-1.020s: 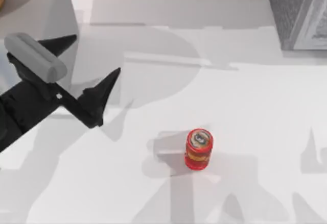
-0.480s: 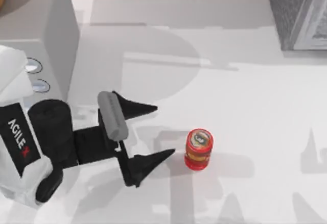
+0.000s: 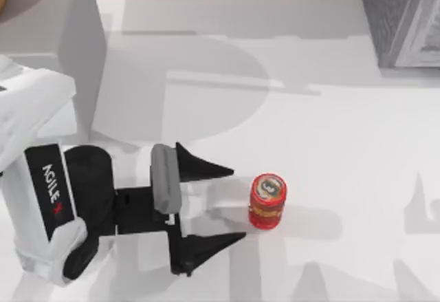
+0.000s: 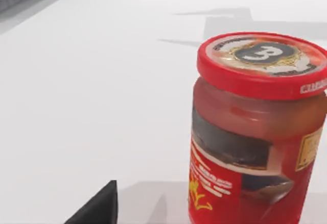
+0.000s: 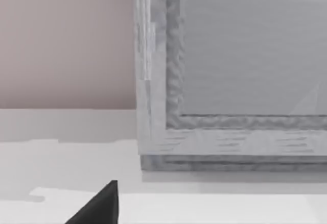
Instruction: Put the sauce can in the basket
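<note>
L gripper (image 3: 234, 204) has moved down-right since prev frame, fingers apart, tips now just left of the sauce can (image 3: 267, 201), not touching. Can upright, lower centre, on white table (image 3: 330, 130). Grey box (image 3: 402, 16) upper right.

Grey box (image 3: 405, 20) cut by top view's edge — sauce can (image 4: 258, 132) base cropped in left wrist view

White boxy left arm (image 3: 38, 199) shell with a black panel lettered "AGILE" in white and a red "X". Black cylindrical wrist, then a grey rounded bar across the black end effector (image 3: 237, 204). Two black fingers (image 3: 203, 169) tapering to sharp points.
</note>
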